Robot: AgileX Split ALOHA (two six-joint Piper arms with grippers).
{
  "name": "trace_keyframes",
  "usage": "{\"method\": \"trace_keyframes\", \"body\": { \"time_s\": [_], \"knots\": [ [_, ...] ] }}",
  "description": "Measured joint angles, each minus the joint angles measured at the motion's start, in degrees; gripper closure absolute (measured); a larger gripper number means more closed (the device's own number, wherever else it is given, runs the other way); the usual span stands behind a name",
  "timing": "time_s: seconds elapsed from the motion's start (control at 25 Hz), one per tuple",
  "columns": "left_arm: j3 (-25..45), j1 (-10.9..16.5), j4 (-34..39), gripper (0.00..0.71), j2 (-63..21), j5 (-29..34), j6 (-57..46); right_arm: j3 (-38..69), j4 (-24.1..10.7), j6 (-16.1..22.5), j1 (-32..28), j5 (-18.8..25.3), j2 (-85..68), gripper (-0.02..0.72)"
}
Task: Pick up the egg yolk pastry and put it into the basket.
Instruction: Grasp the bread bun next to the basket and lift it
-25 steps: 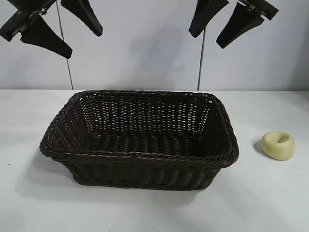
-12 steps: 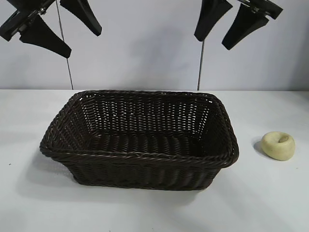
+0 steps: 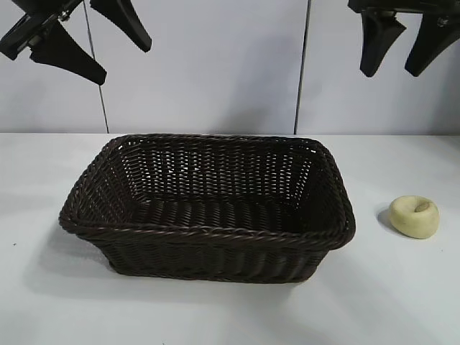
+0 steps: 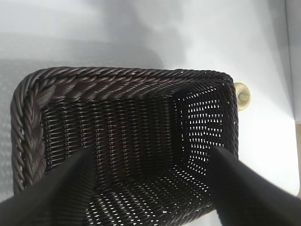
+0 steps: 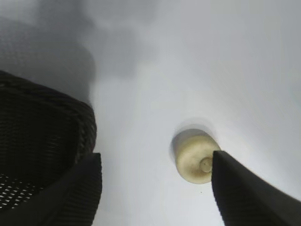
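While the basket (image 3: 208, 208) sits empty mid-worktop (image 3: 402, 302), the right tool (image 3: 408, 44) has swung out toward the pastry's side!

Largest first: the basket hasn't budged. A second ago the right tool hung above the basket's far right corner; now it's high over the egg yolk pastry (image 3: 415, 215), fingers spread wide, holding nothing. That looks like lining up for the descent. The left tool (image 3: 90, 43) stays parked high, also spread open. The pastry rests untouched on the worktop, just right of the basket.
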Motion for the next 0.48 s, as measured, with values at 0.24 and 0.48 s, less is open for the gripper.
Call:
{"method": "trace_keyframes", "body": {
  "time_s": [0.24,0.48],
  "knots": [
    [0.00,0.00,0.00,0.213,0.00,-0.18,0.00,0.29,-0.15,0.12,-1.72,0.06,0.00,0.218],
    [0.00,0.00,0.00,0.213,0.00,-1.24,0.00,9.93,-0.15,0.06,-1.72,-0.13,0.00,0.218]
  ]
}}
